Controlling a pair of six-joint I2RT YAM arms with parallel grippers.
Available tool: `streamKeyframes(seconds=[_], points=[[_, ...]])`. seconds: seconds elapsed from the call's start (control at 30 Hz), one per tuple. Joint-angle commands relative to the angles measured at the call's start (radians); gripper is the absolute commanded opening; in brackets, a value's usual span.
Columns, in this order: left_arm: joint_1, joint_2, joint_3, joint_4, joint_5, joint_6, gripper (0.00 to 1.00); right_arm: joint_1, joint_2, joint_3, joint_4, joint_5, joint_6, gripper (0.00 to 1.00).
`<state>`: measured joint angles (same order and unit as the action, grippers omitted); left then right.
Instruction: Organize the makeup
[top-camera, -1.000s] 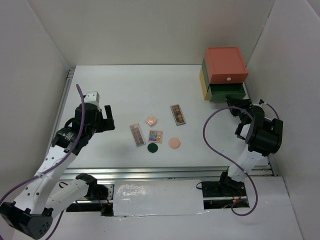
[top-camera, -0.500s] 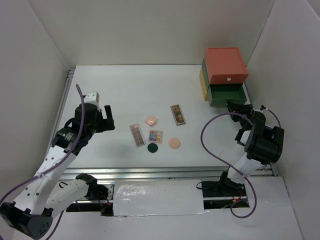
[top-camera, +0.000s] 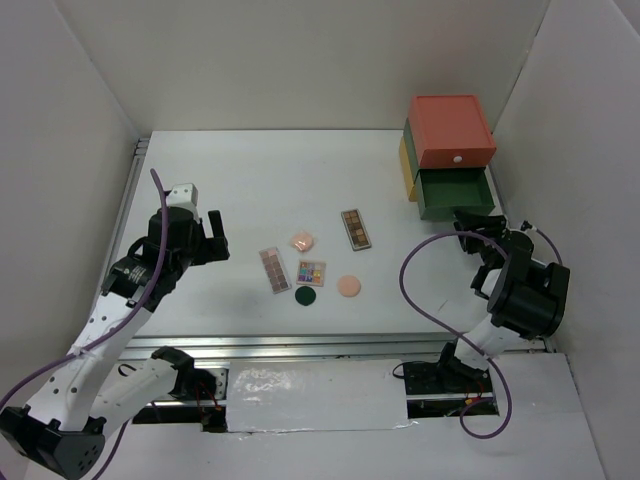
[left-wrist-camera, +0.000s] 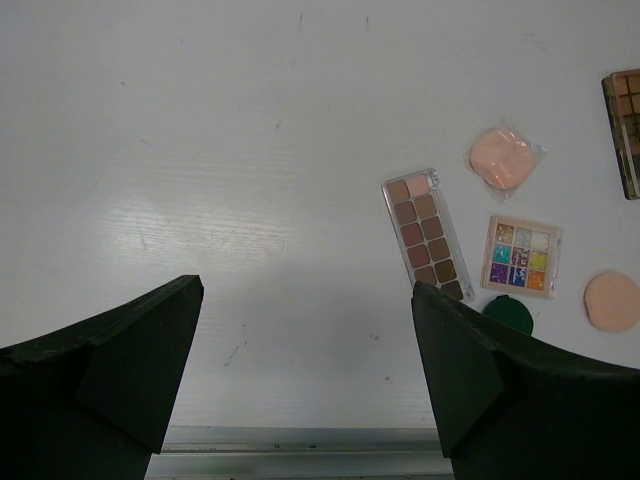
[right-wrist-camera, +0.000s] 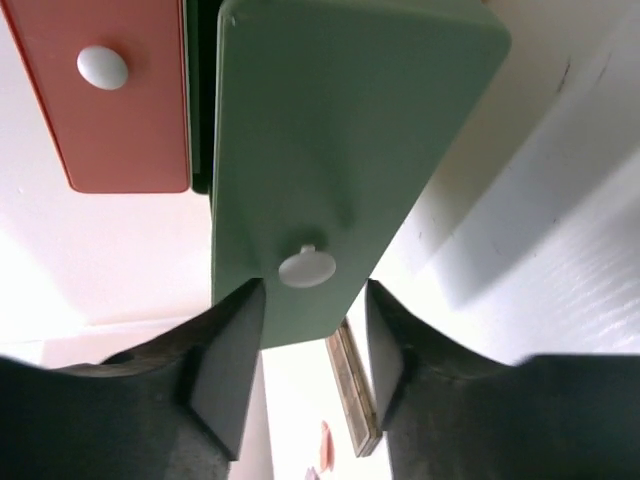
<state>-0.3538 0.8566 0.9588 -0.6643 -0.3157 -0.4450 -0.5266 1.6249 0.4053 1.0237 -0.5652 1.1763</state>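
Note:
The makeup lies mid-table: a long brown palette (top-camera: 273, 270), a square multicolour palette (top-camera: 311, 272), a pink compact (top-camera: 302, 241), a peach compact (top-camera: 348, 286), a dark-green compact (top-camera: 306, 296) and a second long palette (top-camera: 356, 229). My left gripper (top-camera: 213, 240) hovers open to their left. Its wrist view shows the long palette (left-wrist-camera: 425, 235) and the square palette (left-wrist-camera: 521, 257) beyond the right finger. My right gripper (top-camera: 478, 222) is open just in front of the pulled-out green drawer (top-camera: 455, 190). The drawer's white knob (right-wrist-camera: 307, 268) sits free just past the right gripper's (right-wrist-camera: 313, 300) tips.
The drawer box stands at the back right against the wall, with a red drawer (top-camera: 452, 130) on top and a yellow part (top-camera: 406, 165) at its left side. White walls close in the table. A metal rail (top-camera: 330, 345) runs along the near edge.
The right gripper drew back toward the near edge, the green drawer slid out a little with it, and its jaws then opened off the knob. The left arm stayed still.

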Motion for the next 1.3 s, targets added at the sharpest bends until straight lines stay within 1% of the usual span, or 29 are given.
streamKeyframes(seconds=[0.0, 0.03, 0.07, 0.1, 0.13, 0.2, 0.23, 0.3, 0.33, 0.4, 0.43, 0.47, 0.5, 0.53, 0.57, 0.6, 0.63, 0.67, 0.7, 0.73, 0.77, 0.8, 0.83, 0.87, 0.9, 0.97, 1.0, 1.13, 1.27], points=[[0.006, -0.014, -0.008, 0.032, 0.009, 0.015, 0.99, -0.007, -0.069, -0.003, -0.028, -0.021, -0.023, 0.56], [0.006, -0.014, -0.008, 0.034, 0.012, 0.015, 0.99, -0.006, -0.083, -0.002, -0.045, -0.022, -0.03, 0.73], [0.006, -0.016, -0.008, 0.034, 0.012, 0.014, 1.0, -0.006, -0.091, 0.009, -0.063, -0.022, -0.035, 0.84], [0.007, -0.018, -0.008, 0.034, 0.012, 0.014, 0.99, -0.006, -0.1, 0.015, -0.091, -0.022, -0.041, 0.9], [0.006, -0.021, -0.011, 0.034, 0.013, 0.012, 0.99, -0.006, -0.109, 0.018, -0.135, -0.019, -0.053, 0.92], [0.006, -0.022, -0.008, 0.032, 0.01, 0.005, 0.99, -0.007, -0.148, 0.009, -0.161, -0.01, -0.055, 0.93], [0.006, -0.019, -0.006, 0.029, 0.006, -0.001, 0.99, -0.006, -0.163, 0.004, -0.2, -0.004, -0.063, 0.96], [0.006, -0.011, 0.004, 0.022, 0.006, -0.038, 0.99, -0.006, -0.235, -0.017, -0.252, 0.01, -0.073, 1.0], [0.006, 0.002, 0.017, 0.017, 0.03, -0.069, 0.99, -0.006, -0.296, -0.037, -0.304, 0.019, -0.092, 1.0], [0.006, 0.025, 0.037, 0.005, 0.059, -0.101, 0.99, -0.004, -0.367, -0.052, -0.385, 0.021, -0.107, 1.0], [0.006, 0.038, 0.047, -0.01, 0.07, -0.131, 0.99, -0.003, -0.446, -0.056, -0.425, 0.018, -0.133, 1.0], [0.006, 0.053, 0.063, -0.017, 0.091, -0.158, 1.0, 0.003, -0.488, -0.057, -0.468, 0.014, -0.148, 1.0], [0.006, 0.085, 0.064, -0.008, 0.148, -0.197, 0.99, 0.011, -0.537, -0.054, -0.566, 0.024, -0.19, 1.0], [0.004, 0.1, 0.064, -0.001, 0.162, -0.219, 0.99, 0.025, -0.639, -0.053, -0.626, 0.04, -0.21, 1.0], [0.001, 0.117, 0.057, 0.009, 0.173, -0.242, 0.99, 0.075, -0.689, -0.033, -0.689, 0.066, -0.231, 1.0], [-0.01, 0.158, 0.051, 0.037, 0.168, -0.276, 0.99, 0.108, -0.738, -0.014, -0.817, 0.123, -0.292, 1.0], [-0.02, 0.182, 0.052, 0.035, 0.155, -0.291, 0.99, 0.188, -0.816, 0.025, -0.88, 0.154, -0.319, 1.0], [-0.034, 0.241, 0.057, 0.031, 0.138, -0.322, 0.99, 0.233, -0.845, 0.047, -0.93, 0.181, -0.342, 1.0], [-0.072, 0.272, 0.063, 0.029, 0.091, -0.337, 0.99, 0.281, -0.884, 0.075, -1.023, 0.235, -0.396, 1.0], [-0.094, 0.301, 0.075, 0.029, 0.069, -0.351, 0.99, 0.334, -0.892, 0.136, -1.08, 0.267, -0.421, 1.0], [-0.123, 0.361, 0.08, 0.029, 0.054, -0.38, 1.0, 0.437, -0.893, 0.17, -1.181, 0.299, -0.476, 1.0], [-0.134, 0.393, 0.086, 0.028, 0.038, -0.397, 0.99, 0.483, -0.884, 0.205, -1.23, 0.33, -0.497, 1.0], [-0.142, 0.421, 0.095, 0.028, 0.017, -0.415, 0.99, 0.52, -0.881, 0.26, -1.276, 0.396, -0.51, 1.0], [-0.148, 0.473, 0.097, 0.035, 0.006, -0.45, 1.0, 0.615, -0.876, 0.28, -1.312, 0.421, -0.524, 1.0], [-0.166, 0.498, 0.098, 0.043, -0.005, -0.468, 0.99, 0.657, -0.879, 0.294, -1.362, 0.442, -0.544, 1.0], [-0.181, 0.577, 0.11, 0.068, -0.036, -0.5, 0.99, 0.762, -0.885, 0.31, -1.402, 0.491, -0.57, 1.0], [-0.192, 0.611, 0.144, 0.066, -0.045, -0.508, 0.99, 0.792, -0.889, 0.311, -1.412, 0.502, -0.57, 1.0], [-0.195, 0.789, 0.234, 0.003, -0.078, -0.553, 0.99, 0.878, -0.898, 0.258, -1.401, 0.455, -0.566, 1.0], [-0.195, 0.873, 0.284, 0.012, -0.086, -0.56, 1.0, 0.951, -0.913, 0.204, -1.372, 0.478, -0.55, 1.0]])
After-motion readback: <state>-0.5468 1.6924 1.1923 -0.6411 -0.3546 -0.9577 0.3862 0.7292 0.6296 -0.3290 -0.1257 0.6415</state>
